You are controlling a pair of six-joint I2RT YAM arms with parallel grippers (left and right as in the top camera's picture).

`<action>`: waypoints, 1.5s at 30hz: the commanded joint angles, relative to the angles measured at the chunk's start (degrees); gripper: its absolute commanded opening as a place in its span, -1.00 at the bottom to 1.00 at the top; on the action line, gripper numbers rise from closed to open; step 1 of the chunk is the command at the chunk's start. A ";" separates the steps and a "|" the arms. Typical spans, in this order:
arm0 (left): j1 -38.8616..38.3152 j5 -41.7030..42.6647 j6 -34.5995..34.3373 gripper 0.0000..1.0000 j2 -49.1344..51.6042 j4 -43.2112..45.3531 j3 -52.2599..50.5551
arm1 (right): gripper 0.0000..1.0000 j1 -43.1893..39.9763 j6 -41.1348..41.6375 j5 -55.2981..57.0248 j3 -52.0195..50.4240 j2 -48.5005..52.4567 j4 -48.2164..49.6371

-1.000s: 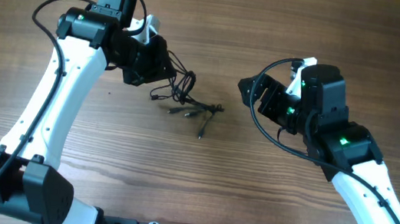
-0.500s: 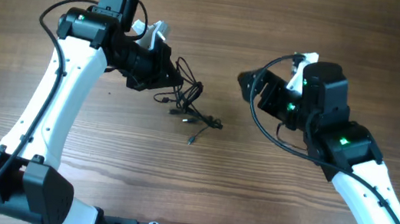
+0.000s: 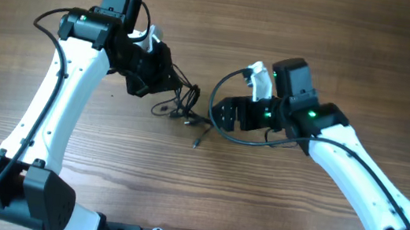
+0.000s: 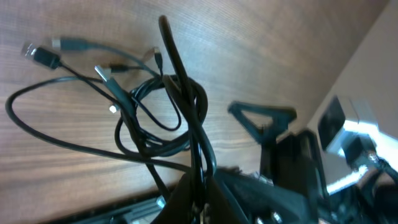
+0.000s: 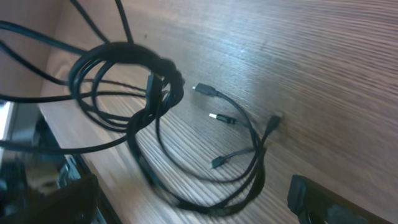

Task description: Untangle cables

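The cables [image 3: 183, 104] are thin black cords with small plug ends, bunched in a knot hanging above the wooden table between the two arms. My left gripper [image 3: 168, 82] is shut on strands rising from the knot; in the left wrist view the cables [image 4: 177, 99] run down into the pinched left gripper [image 4: 202, 202]. One loose plug end [image 3: 197, 142] hangs nearer the front. My right gripper [image 3: 218, 113] stands open just right of the bunch. In the right wrist view the cables [image 5: 152, 93] loop ahead of the right gripper [image 5: 193, 208], with nothing between its fingers [image 5: 314, 199].
Thick black arm cables [image 3: 242, 132] loop around the right wrist, close to the bunch. The right gripper [image 4: 267, 124] shows in the left wrist view beyond the knot. Bare wooden table [image 3: 217, 21] surrounds the arms.
The right arm has swung left and come right up to the bunch, still open. The left gripper keeps its hold, and the bunch has shifted slightly left and down.
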 commanded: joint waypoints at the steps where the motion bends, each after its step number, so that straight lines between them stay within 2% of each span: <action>1: -0.07 1.53 -0.74 -0.92 -0.90 -3.08 -0.13 | 0.92 1.29 -9.57 -4.98 0.81 4.09 2.60; 3: -0.07 3.82 -0.74 -0.92 -0.90 -4.76 -0.13 | 0.77 4.31 -11.76 -4.46 0.81 5.11 4.35; 5: -0.07 6.60 -0.74 -0.92 -0.90 -5.64 -0.13 | 0.51 7.76 -11.87 -4.09 0.81 5.29 6.14; 7: -0.07 8.63 -0.66 -0.92 -0.90 -5.77 -0.13 | 0.53 9.99 -8.94 -0.22 0.81 5.35 7.37; 8: -0.07 9.27 0.48 -0.92 -0.90 -6.19 -0.13 | 0.68 10.47 -2.91 4.81 0.81 5.33 8.72; 10: -0.07 8.96 3.45 -0.92 -0.90 -8.26 -0.13 | 0.68 10.01 2.01 6.08 0.81 5.22 12.39; 14: -0.07 10.16 3.43 -0.92 -0.90 -9.97 -0.13 | 0.62 9.99 5.33 6.23 0.81 5.25 16.72; 16: -0.07 14.14 3.87 -0.92 -0.90 -10.97 -0.13 | 0.48 9.99 6.10 6.69 0.81 5.46 17.07; 17: -0.07 15.23 3.87 -0.92 -0.90 -10.88 -0.13 | 0.24 9.99 8.44 6.71 0.81 5.46 17.55; 18: -0.07 14.93 4.00 -0.92 -0.90 -10.62 -0.13 | 0.13 9.99 9.94 6.69 0.81 5.46 17.88; 20: -0.07 12.61 4.26 -0.92 -0.90 -10.16 -0.13 | -0.10 9.99 12.20 6.69 0.81 5.44 17.75; 22: -0.04 6.82 3.72 -0.92 -0.90 -8.96 -0.13 | -0.38 9.99 14.73 6.05 0.81 5.44 16.31; 24: -0.04 0.00 3.15 -0.92 -0.90 -7.30 -0.13 | -0.46 9.99 17.03 5.01 0.81 5.31 15.41; 27: -0.04 -7.45 0.37 -0.92 -0.90 -6.40 -0.13 | -0.92 9.97 17.42 -0.13 0.81 4.79 14.69; 30: -0.04 -8.76 0.35 -0.92 -0.90 -5.70 -0.13 | -0.91 9.97 17.94 -2.38 0.81 4.66 14.47; 32: -0.04 -14.99 -0.24 -0.90 -0.90 -4.85 -0.13 | -0.92 9.53 18.75 -4.20 0.90 4.20 14.53; 33: -0.04 -18.23 -2.47 -0.76 -0.90 -4.94 -0.13 | -0.91 8.35 18.75 -6.34 0.92 3.15 14.67; 35: -0.04 -18.27 -2.45 -0.45 -0.90 -4.52 -0.13 | -0.92 5.07 18.93 -12.24 0.92 -0.02 14.97; 38: -0.04 -18.03 -2.36 -0.12 -0.90 -4.46 -0.13 | -0.91 2.29 21.44 -21.66 0.92 -3.58 19.08; 40: -0.04 -17.18 -1.68 -0.06 -0.90 -4.46 -0.13 | -0.91 2.32 23.17 -24.30 0.92 -4.35 21.18; 41: -0.04 -12.37 4.57 0.02 -0.90 -4.02 -0.13 | -0.92 2.32 22.84 -23.80 0.92 -4.33 21.20; 42: -0.04 -6.47 11.15 0.20 -0.90 -3.89 -0.13 | -0.91 2.25 22.64 -23.41 0.92 -4.33 20.87; 45: -0.04 0.26 19.47 0.23 -0.90 -4.15 -0.13 | -0.92 2.25 23.37 -24.63 0.92 -4.33 21.92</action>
